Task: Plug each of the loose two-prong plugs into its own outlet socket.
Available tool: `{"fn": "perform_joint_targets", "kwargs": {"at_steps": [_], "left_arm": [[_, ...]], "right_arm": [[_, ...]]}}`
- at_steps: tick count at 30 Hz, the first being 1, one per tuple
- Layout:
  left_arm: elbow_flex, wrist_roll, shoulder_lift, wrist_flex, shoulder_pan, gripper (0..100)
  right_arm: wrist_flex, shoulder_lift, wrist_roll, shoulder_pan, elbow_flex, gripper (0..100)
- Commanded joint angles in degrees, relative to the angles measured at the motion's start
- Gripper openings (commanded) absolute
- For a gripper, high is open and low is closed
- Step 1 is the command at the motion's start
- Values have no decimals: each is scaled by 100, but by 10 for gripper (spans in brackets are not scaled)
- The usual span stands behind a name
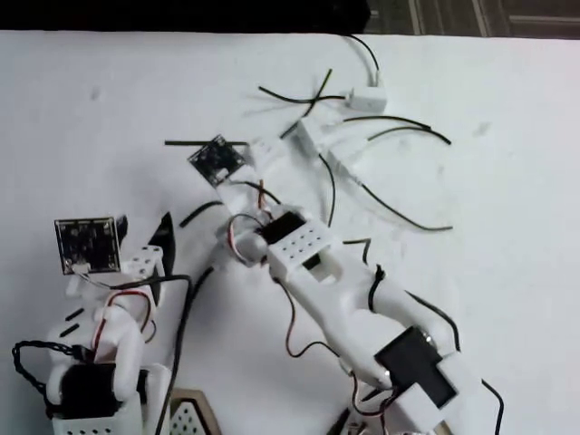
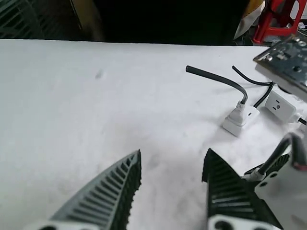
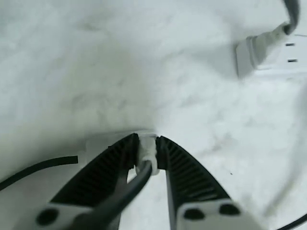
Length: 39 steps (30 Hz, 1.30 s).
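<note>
Overhead camera, two close wrist cameras

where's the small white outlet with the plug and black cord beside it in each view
high view: outlet just right of the right arm's circuit board
left wrist view: outlet close by that board, beyond the open left fingers
right wrist view: outlet beyond the right fingers, which pinch a loose plug
shared landmark: the white corded plug lying beside it

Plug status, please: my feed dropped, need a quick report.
Right gripper shut on white plug. Left gripper open over table. Outlet socket right at plug, under the right fingers.
</note>
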Motion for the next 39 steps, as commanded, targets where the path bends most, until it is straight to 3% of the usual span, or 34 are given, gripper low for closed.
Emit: {"fn": "perform_joint_targets", "kwargs": {"at_steps": [1, 18, 27, 32, 39], "left_arm": [[0, 44, -4, -141, -66, 215], [0, 44, -4, -149, -66, 215], [0, 44, -4, -158, -66, 215], [0, 44, -4, -158, -66, 215], [0, 44, -4, -158, -66, 215]], "right_arm": [[127, -286, -70, -110, 0, 17], [-119, 884, -105, 31, 9, 17], [-163, -4, -141, 277, 738, 17], [-171, -462, -1116, 180, 1029, 17], [-716, -532, -1134, 189, 1090, 17]]}}
